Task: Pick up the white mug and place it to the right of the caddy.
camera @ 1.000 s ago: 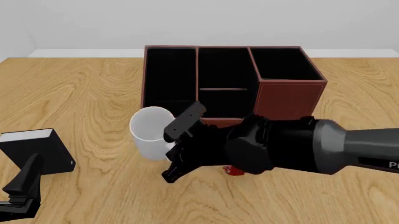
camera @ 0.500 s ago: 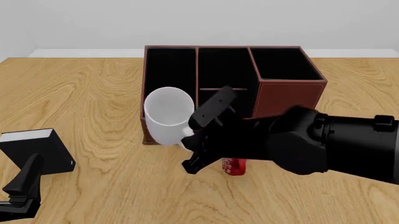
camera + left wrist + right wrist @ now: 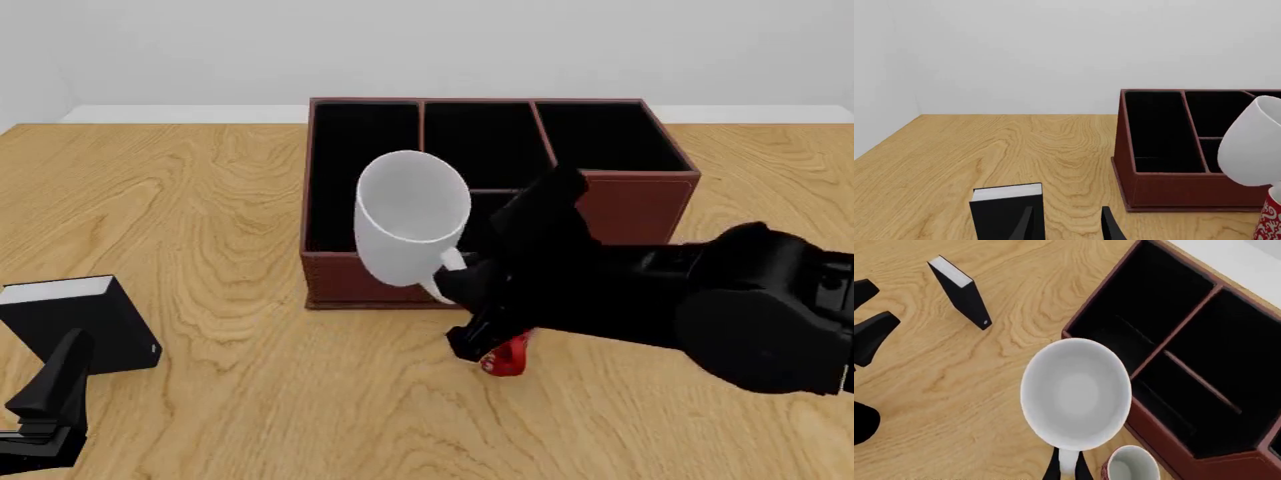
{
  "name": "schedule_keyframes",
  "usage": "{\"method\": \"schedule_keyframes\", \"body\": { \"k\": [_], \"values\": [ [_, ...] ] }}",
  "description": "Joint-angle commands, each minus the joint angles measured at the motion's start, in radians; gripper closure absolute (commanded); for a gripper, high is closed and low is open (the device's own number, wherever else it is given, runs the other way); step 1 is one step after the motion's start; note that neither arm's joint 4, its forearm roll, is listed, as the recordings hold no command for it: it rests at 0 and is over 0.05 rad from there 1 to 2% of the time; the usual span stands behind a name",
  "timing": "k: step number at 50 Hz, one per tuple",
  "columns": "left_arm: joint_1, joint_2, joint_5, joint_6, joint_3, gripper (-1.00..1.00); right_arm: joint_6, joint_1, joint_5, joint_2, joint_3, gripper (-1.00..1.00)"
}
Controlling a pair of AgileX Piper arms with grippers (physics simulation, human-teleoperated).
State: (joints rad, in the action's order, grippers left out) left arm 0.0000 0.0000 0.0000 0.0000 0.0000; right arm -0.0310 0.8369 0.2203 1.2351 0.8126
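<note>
One lift is done: your right gripper (image 3: 457, 278) has its jaws pinched on the handle of the white mug (image 3: 411, 230), which hangs clear of the tabletop (image 3: 200, 200), tilted, in front of the caddy (image 3: 627, 195). You are in the carry step. Next, swing it rightward past the caddy's taller corner and over the red mug (image 3: 506, 355) below, then lower it onto bare wood there. Your left gripper (image 3: 1066, 225) idles beside the black box (image 3: 74, 322), jaws narrowly parted.

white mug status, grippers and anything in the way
Right gripper shut on white mug handle, mug airborne, tilted. Left gripper open, idle by black box. Caddy and red mug in the path rightward.
</note>
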Motion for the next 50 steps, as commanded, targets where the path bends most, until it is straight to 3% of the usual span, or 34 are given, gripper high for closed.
{"method": "schedule_keyframes", "body": {
  "k": [1,50],
  "values": [
    [0.000,0.000,0.000,0.000,0.000,-1.00,0.009,-0.029,0.009,-0.090,-0.037,1.00],
    [0.000,0.000,0.000,0.000,0.000,-1.00,0.034,-0.275,0.162,-0.516,-0.238,1.00]
  ]
}}
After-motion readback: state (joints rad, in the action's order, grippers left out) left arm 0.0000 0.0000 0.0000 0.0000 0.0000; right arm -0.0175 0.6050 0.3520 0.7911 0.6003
